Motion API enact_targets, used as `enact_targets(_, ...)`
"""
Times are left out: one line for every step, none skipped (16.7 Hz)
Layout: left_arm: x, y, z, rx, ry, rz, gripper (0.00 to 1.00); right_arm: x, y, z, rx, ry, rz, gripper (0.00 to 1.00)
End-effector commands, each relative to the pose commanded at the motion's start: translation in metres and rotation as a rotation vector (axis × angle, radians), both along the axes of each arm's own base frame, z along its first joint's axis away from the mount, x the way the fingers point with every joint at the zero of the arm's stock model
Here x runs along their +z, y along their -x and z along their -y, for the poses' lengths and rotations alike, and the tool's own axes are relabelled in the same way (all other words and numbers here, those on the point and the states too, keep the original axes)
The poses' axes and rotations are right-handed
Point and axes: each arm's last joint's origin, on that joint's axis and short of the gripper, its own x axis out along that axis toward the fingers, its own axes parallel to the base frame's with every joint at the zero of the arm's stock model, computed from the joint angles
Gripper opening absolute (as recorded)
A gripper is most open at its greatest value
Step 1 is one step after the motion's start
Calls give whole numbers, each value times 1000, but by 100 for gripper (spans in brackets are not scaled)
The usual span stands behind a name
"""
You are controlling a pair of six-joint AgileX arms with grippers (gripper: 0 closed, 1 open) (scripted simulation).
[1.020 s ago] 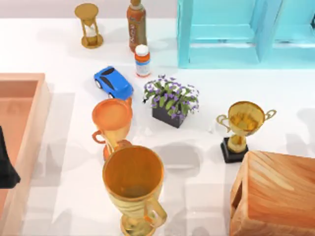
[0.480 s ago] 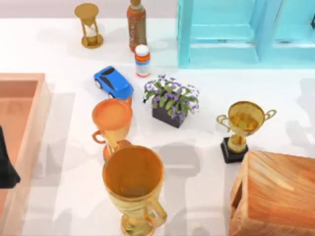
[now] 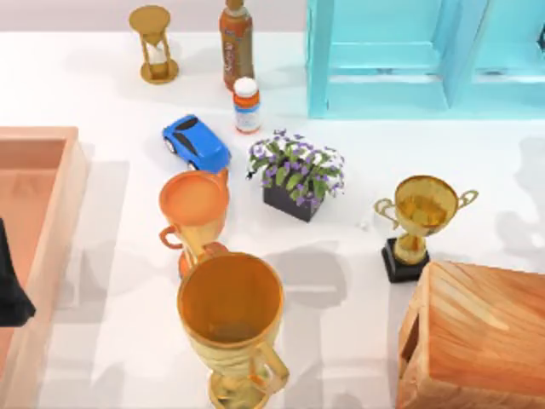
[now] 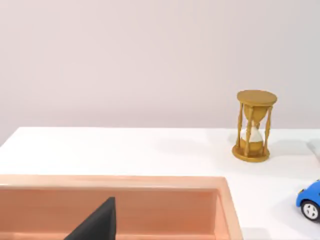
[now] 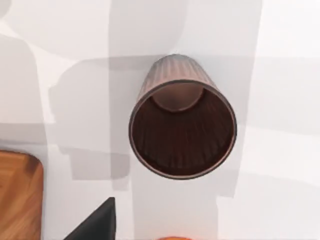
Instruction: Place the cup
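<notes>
Brown and ribbed, the cup [image 5: 182, 117] stands upright on the white surface [image 5: 280, 200] below the right wrist camera, mouth up, with a wooden edge [image 5: 17, 197] near it. Whether the right tool is released or clenched I cannot tell. Dark left arm [image 3: 10, 285] sits over the pink tray [image 3: 43, 221].
</notes>
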Motion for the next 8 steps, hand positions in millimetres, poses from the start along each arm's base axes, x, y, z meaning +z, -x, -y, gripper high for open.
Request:
enact_targets(0, 0, 0, 0, 0, 0, 100, -9, -1, 0, -1, 0, -1, 100)
enact_targets(0, 0, 0, 0, 0, 0, 100, -19, -2, 1, -2, 0, 1, 100)
enact_targets(0, 0, 0, 0, 0, 0, 100, -31, -4, 1, -1, 1, 6, 100)
enact_targets(0, 0, 0, 0, 0, 0, 100, -44, -4, 1, -1, 1, 11, 100)
enact_targets(0, 0, 0, 0, 0, 0, 100, -56, -4, 1, -1, 1, 15, 100)
enact_targets(0, 0, 0, 0, 0, 0, 100, -67, -3, 1, -1, 1, 15, 100)
enact_targets(0, 0, 0, 0, 0, 0, 100, -77, -2, 1, -1, 1, 12, 100)
enact_targets(0, 0, 0, 0, 0, 0, 100, -84, -1, 1, -1, 1, 8, 100)
